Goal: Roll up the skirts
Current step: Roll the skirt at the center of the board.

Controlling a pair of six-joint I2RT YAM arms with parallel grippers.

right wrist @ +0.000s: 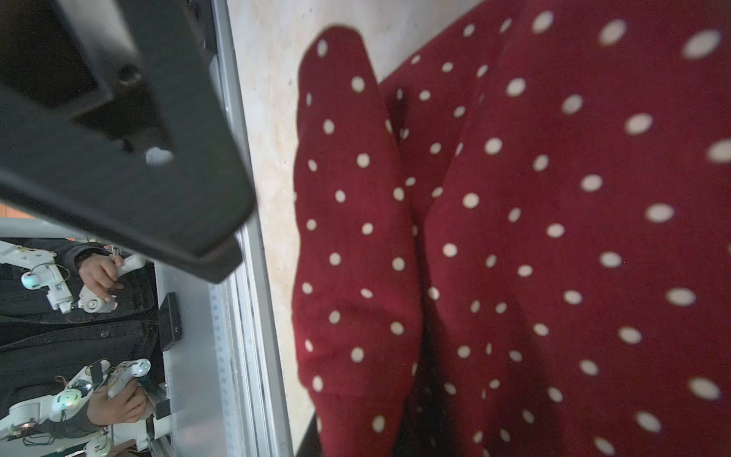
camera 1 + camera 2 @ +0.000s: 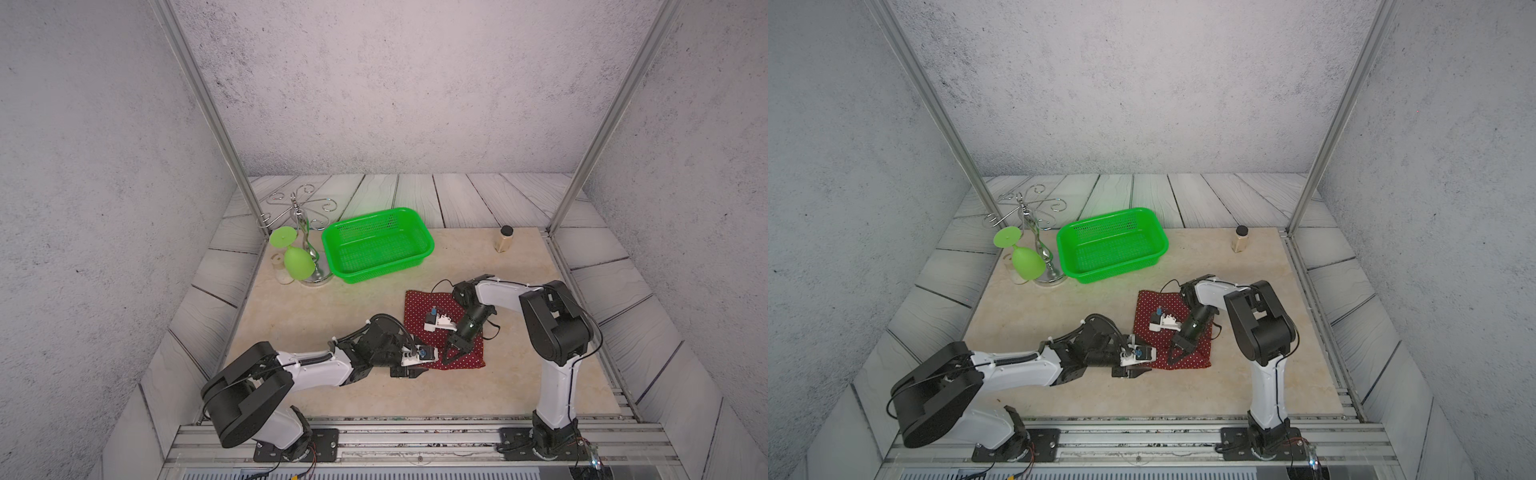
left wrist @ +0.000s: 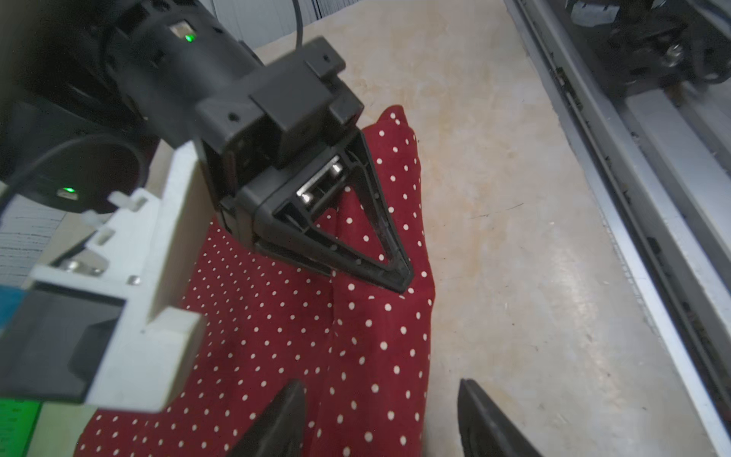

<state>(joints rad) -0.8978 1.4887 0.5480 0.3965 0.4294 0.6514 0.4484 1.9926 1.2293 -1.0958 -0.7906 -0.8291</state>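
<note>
Left gripper (image 3: pixel 379 383) jaws stand wide, partly cut off, holding nothing; right gripper (image 3: pixel 399 281) jaws meet on skirt (image 3: pixel 277 336), pinch unclear.

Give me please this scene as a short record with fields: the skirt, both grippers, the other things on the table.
skirt: dark red skirt with white dots, lying on the table; one edge turned into a narrow fold, not rolled up
left gripper: jaws open, astride the folded edge
right gripper: jaws shut, tips at the fold; whether they pinch cloth cannot be told
other things: green basket, empty; green goblet hanging on a metal stand; small jar with black cap
</note>
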